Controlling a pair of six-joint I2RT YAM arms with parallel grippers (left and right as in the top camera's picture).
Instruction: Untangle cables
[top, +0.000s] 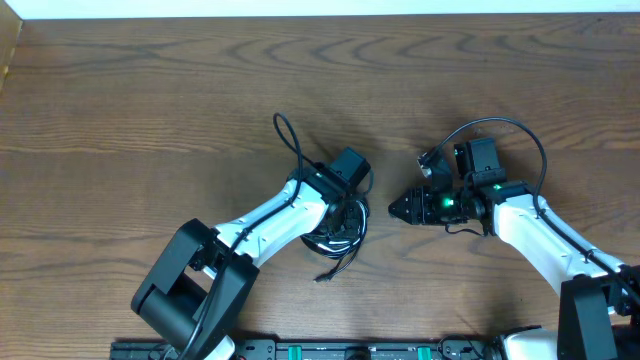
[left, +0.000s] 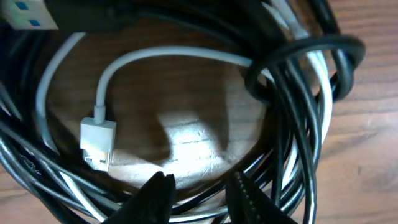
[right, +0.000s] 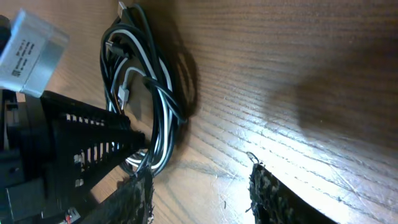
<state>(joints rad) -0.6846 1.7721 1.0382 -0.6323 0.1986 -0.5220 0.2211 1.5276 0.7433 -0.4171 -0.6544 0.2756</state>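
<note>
1. Left side: the worktop (top: 120, 120) is bare wood from the left edge to the middle. This is the widest room on the table, and I judge it the best place to drag a freed strand out and lay it flat.
2. Middle, close to the near edge: the cables (top: 340, 232) lie in one flat coil, with a loose black end (top: 330, 270) trailing toward the near edge. The left gripper (left: 199, 190) hangs over the coil. Its fingers are apart and hold nothing, and their tips sit at the coil's near rim.
3. Inside the coil, the white cable (left: 168, 55) curves across the bare centre and ends in a white plug (left: 97, 138) lying free on the wood. The black cables (left: 298, 155) ring it, and one black turn (left: 339, 56) cinches the bundle on its right side.
4. The step in hand looks like picking a strand. The free white plug is probably the cleaner grab:
   - Close on that one strand, not on the rim.
   - Draw it back out under the black turn slowly, so the turn does not tighten.
   - Pull toward the left edge, because the near edge is close.
5. Right of the coil: the right gripper (right: 199, 169) hovers low, near the coil but not touching it, and points at it. Its fingers are spread and empty. It could pin the black ring while the left one pulls.
6. Right side: there is open wood toward the far right corner, but the right arm covers the ground by the near right corner.
</note>
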